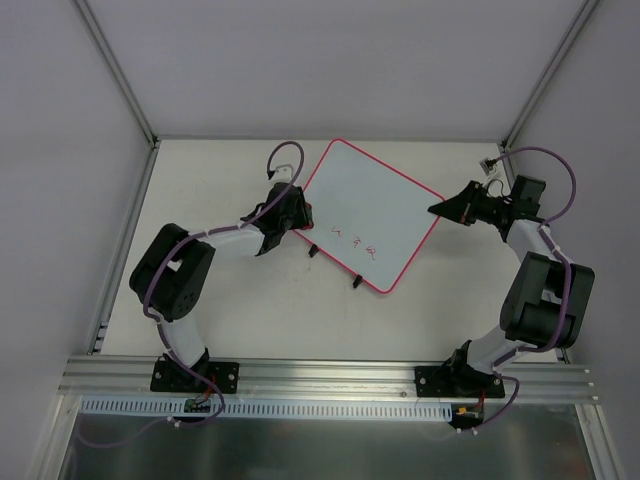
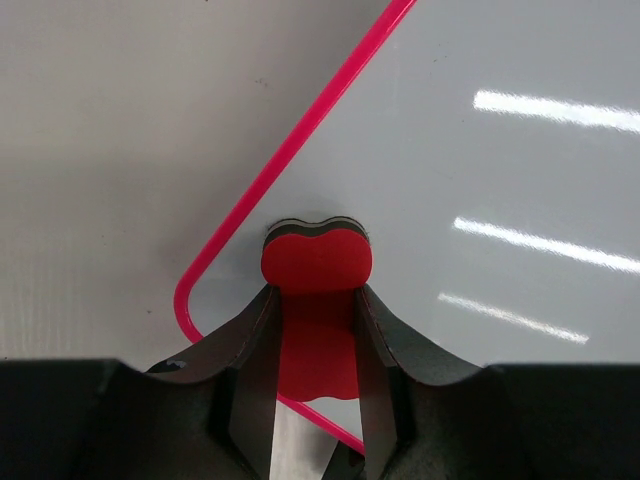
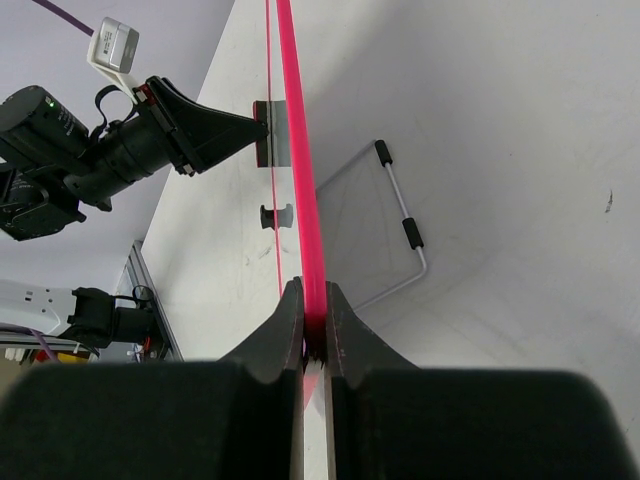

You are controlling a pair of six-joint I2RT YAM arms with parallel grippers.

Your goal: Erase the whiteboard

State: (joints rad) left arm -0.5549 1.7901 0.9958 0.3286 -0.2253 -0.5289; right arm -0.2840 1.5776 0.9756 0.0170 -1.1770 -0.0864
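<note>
The whiteboard (image 1: 385, 200), white with a thin red-pink frame, lies turned at an angle in the middle of the table. A short row of red handwriting (image 1: 355, 243) sits near its front edge, above two small black feet (image 1: 313, 250). My left gripper (image 1: 293, 216) is at the board's left corner, shut on a small red eraser (image 2: 316, 258) that rests on the white surface (image 2: 480, 160) just inside the pink frame (image 2: 300, 130). My right gripper (image 1: 441, 208) is shut on the frame (image 3: 313, 300) at the right corner, seen edge-on.
A bent wire stand (image 3: 400, 210) with black sleeves shows behind the board in the right wrist view. Grey walls with metal posts (image 1: 120, 70) close in the table at the back and sides. An aluminium rail (image 1: 330, 375) runs along the near edge.
</note>
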